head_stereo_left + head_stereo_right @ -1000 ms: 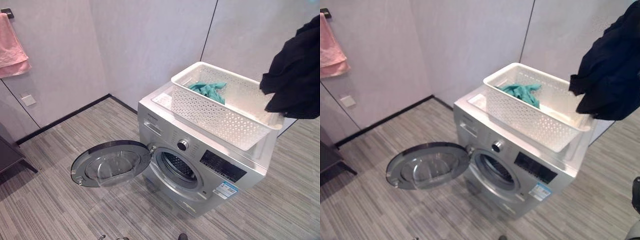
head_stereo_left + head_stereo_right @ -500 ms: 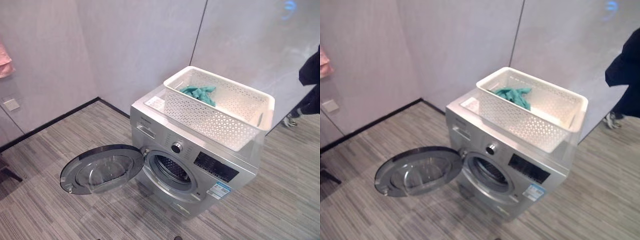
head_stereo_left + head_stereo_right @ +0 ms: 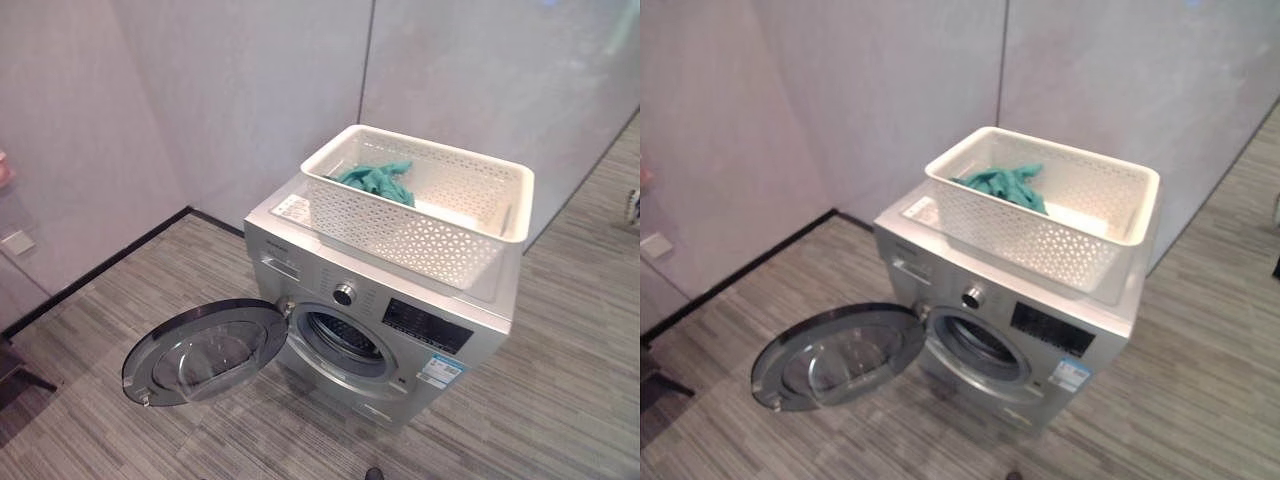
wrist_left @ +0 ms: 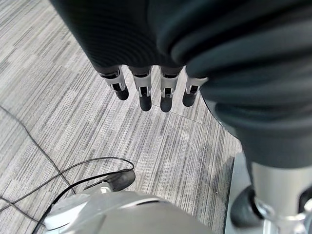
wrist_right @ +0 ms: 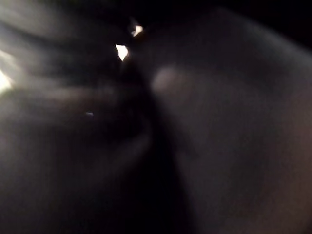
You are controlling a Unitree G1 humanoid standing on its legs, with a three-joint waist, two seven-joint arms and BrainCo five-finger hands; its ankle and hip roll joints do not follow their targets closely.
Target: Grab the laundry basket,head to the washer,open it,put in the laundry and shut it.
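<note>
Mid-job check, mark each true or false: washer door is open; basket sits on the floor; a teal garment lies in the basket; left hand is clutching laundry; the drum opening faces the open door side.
1. The washer door is open. True.
2. The laundry basket sits on the floor. False: it rests on top of the washer.
3. A teal garment lies in the basket. True.
4. The left hand clutches laundry. False: its fingers hang straight over the floor, holding nothing.
5. The door is swung out to the left of the drum opening. True.

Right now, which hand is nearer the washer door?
Cannot tell. The left hand hangs open over floor; the right hand is hidden, something dark against its camera.
</note>
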